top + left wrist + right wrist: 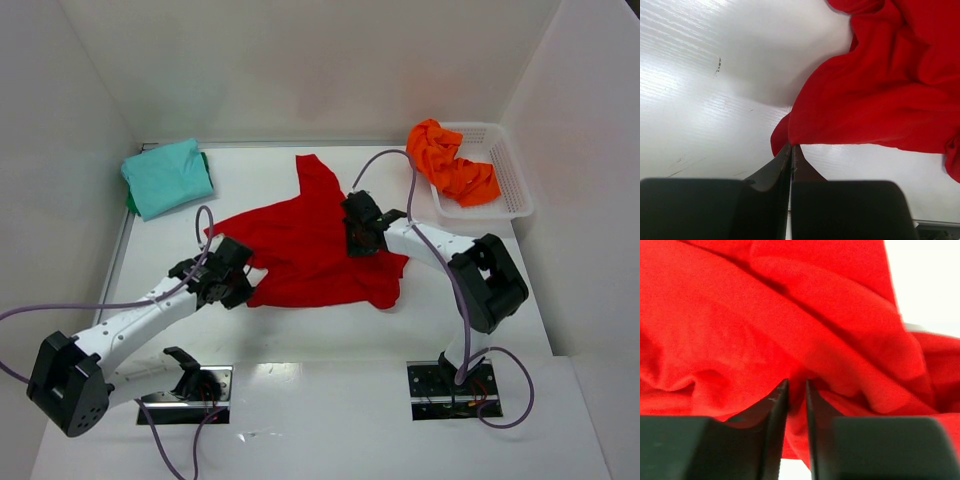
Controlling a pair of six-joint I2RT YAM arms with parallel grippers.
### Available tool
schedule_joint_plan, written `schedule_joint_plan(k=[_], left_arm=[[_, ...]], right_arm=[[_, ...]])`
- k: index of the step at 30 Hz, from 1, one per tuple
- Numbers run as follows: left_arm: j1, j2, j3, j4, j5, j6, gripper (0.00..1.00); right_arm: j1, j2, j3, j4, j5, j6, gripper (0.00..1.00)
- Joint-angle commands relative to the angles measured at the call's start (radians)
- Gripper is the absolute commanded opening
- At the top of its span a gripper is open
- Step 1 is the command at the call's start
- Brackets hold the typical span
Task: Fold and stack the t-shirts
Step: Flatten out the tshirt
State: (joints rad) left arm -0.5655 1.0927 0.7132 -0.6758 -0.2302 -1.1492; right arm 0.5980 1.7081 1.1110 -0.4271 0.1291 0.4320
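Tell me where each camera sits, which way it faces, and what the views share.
Top: above and behind, looking down at the table; left arm and right arm show.
Left wrist: on the left arm, facing along the shut left tool to the edge of the red shirt.
Right wrist: on the right arm, facing along the right tool into the shirt's folds.
Shared: all see the red shirt.

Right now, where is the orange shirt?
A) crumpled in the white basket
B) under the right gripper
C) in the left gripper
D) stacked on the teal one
A: the orange shirt lies bunched in the white basket at far right, apart from the red shirt.
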Motion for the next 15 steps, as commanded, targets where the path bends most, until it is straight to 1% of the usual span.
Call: schedule_joint_plan(k=[1,2,3,4,8,10,12,13,15], left_arm=[[0.015,-0.037,-0.014,0.018,0.021,0.029,0.0],[0.024,-0.037,-0.014,0.018,0.022,0.029,0.0],[0.024,-0.037,-0.014,0.018,0.022,0.029,0.0],[0.024,-0.037,-0.014,0.018,0.022,0.029,0.0],[0.024,-0.071,-0.014,-0.005,0.022,0.029,0.0],[0.033,-0.099,-0.004,-0.016,0.022,0.04,0.0],[0.059,-0.113,0.017,-0.028,0.022,0.051,0.0],[0.059,-0.128,0.028,-0.028,0.022,0.077,0.0],[0.097,-0.142,0.078,-0.039,0.012,0.111,0.0]], right_arm=[[0.005,-0.013,0.015,-0.019,0.087,0.007,0.17],[0.005,-0.013,0.024,-0.028,0.099,0.016,0.07],[0.005,-0.013,0.024,-0.029,0.099,0.016,0.07],[0.005,-0.013,0.033,-0.038,0.109,0.016,0.0],[0.005,-0.068,0.052,-0.047,0.141,0.037,0.0],[0.005,-0.128,0.073,-0.073,0.174,0.037,0.0],[0.005,-0.172,0.113,-0.097,0.184,0.037,0.0],[-0.015,-0.211,0.157,-0.11,0.184,0.037,0.0],[-0.036,-0.241,0.214,-0.145,0.175,0.027,0.0]])
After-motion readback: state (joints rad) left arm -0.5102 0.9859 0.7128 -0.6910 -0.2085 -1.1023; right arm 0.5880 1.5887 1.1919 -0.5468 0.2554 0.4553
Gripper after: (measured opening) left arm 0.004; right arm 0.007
